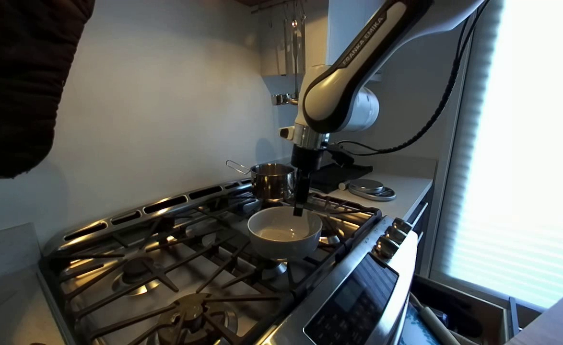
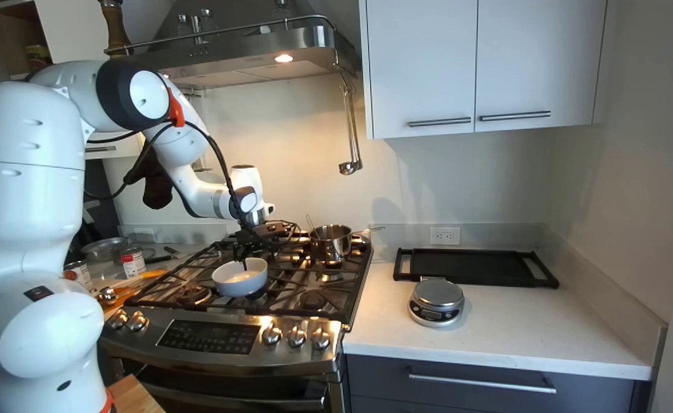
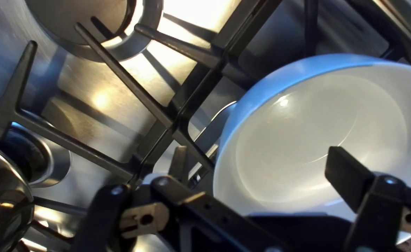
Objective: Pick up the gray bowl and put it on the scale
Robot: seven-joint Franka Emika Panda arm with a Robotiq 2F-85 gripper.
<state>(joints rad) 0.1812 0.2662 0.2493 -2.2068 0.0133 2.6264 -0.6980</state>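
Pre-grasp, I judged; my gripper gaped over the gray bowl; that next needed pinching, then carrying to the scale, three o'clock in an exterior view.

Bowl looks ceramic: smooth, glossy inside, a bright highlight on it. Gripper has matt black fingers. Grates are dark, dull, cast-iron look. Cooktop is shiny metal, catches the light. Pot is polished metal, near mirror. Scale has a smooth, metal-look plate. Tray reads black, mostly matt. Control panel is glossy black, reflective. Knobs: shiny metal. Mitt: dull dark cloth, ridged edge. Arm: smooth white shell, slight sheen. Counter: smooth, pale, stone-like. Cabinet doors: smooth, white.
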